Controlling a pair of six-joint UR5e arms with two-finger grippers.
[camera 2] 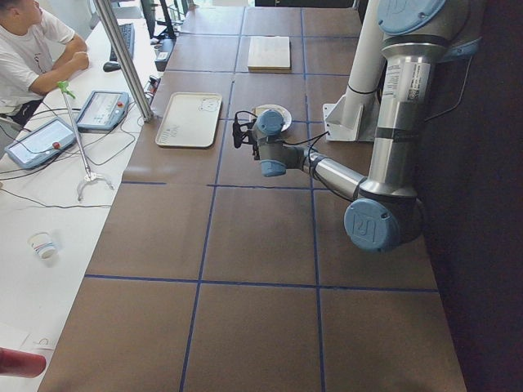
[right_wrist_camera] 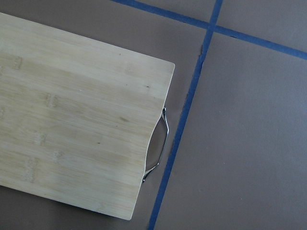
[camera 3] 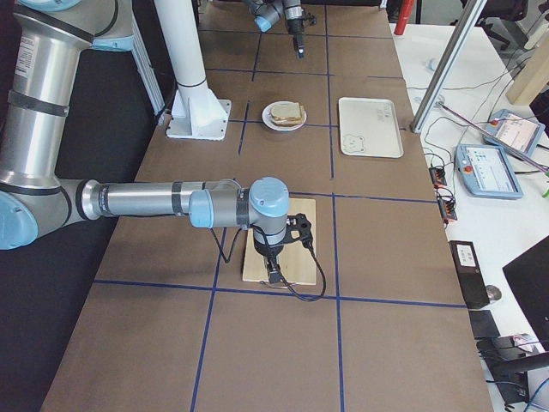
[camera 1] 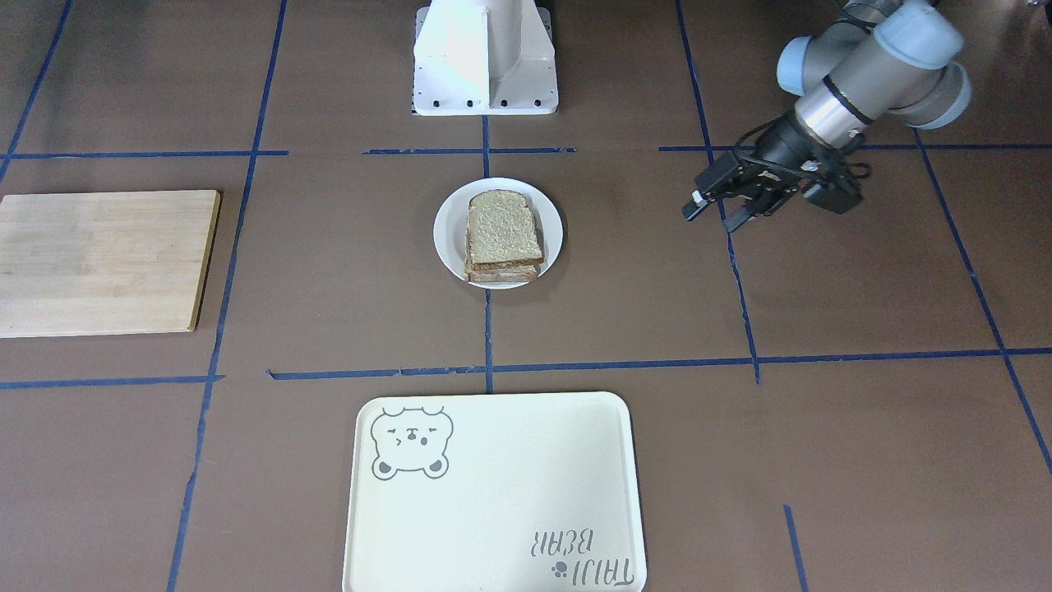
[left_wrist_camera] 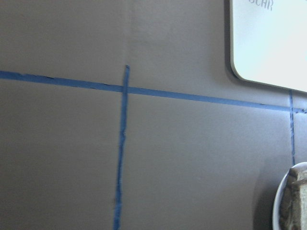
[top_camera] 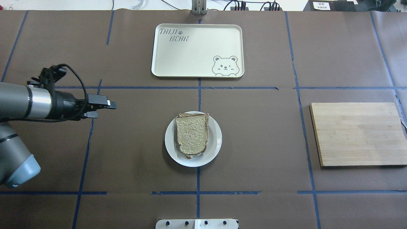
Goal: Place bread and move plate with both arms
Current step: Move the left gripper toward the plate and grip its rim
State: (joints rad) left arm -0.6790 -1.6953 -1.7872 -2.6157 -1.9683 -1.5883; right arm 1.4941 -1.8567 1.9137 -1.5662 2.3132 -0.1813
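Observation:
The bread (top_camera: 191, 135), a grey-white slice with a dark crust, lies on top of another slice on the round white plate (top_camera: 214, 140) at the table's middle. Bread (camera 1: 503, 226) and plate (camera 1: 448, 238) also show in the front view. My left gripper (top_camera: 103, 108) hovers well to the plate's left, open and empty; it shows in the front view (camera 1: 713, 214) too. The left wrist view catches the plate's rim (left_wrist_camera: 279, 206). My right gripper (camera 3: 273, 273) shows only in the right side view, above the cutting board; it is open.
A cream tray with a bear drawing (top_camera: 197, 51) lies beyond the plate. A wooden cutting board (top_camera: 357, 133) with a metal handle (right_wrist_camera: 160, 143) lies on my right. The white pedestal (camera 1: 485, 57) stands on the near side of the plate. Operators' desks (camera 2: 49, 122) run along the far edge.

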